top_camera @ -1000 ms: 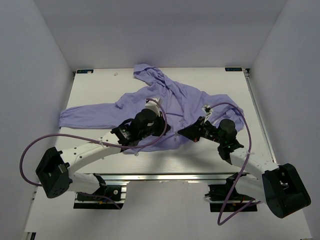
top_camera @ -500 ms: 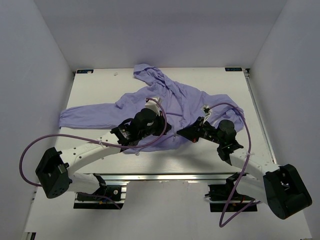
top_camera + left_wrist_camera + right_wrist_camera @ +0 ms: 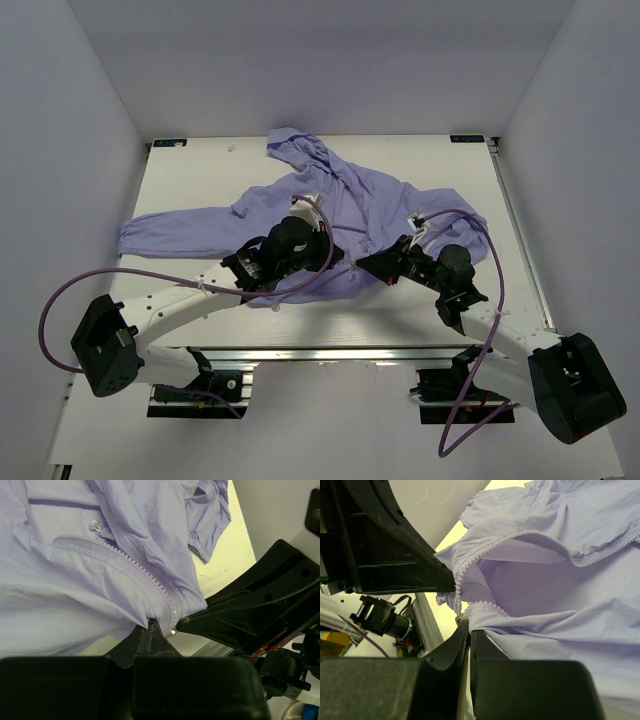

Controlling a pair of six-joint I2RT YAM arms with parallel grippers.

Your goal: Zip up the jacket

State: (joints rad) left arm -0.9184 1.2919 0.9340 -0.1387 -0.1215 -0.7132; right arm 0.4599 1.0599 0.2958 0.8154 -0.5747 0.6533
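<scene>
Jacket [image 3: 350,200] flat on worktop [image 3: 200,170]
Left hand [image 3: 154,629] and right hand [image 3: 466,625] each clench a zipper end at its hem.

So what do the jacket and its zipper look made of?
The jacket: thin, matte woven synthetic by the look, maybe nylon; it creases finely and drapes limp. The zipper: small lavender teeth matching the cloth, likely plastic; no metallic shine.

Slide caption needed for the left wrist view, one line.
Left gripper pinches the jacket hem at the lower end of its zipper, with the right gripper tip right beside it.
</scene>
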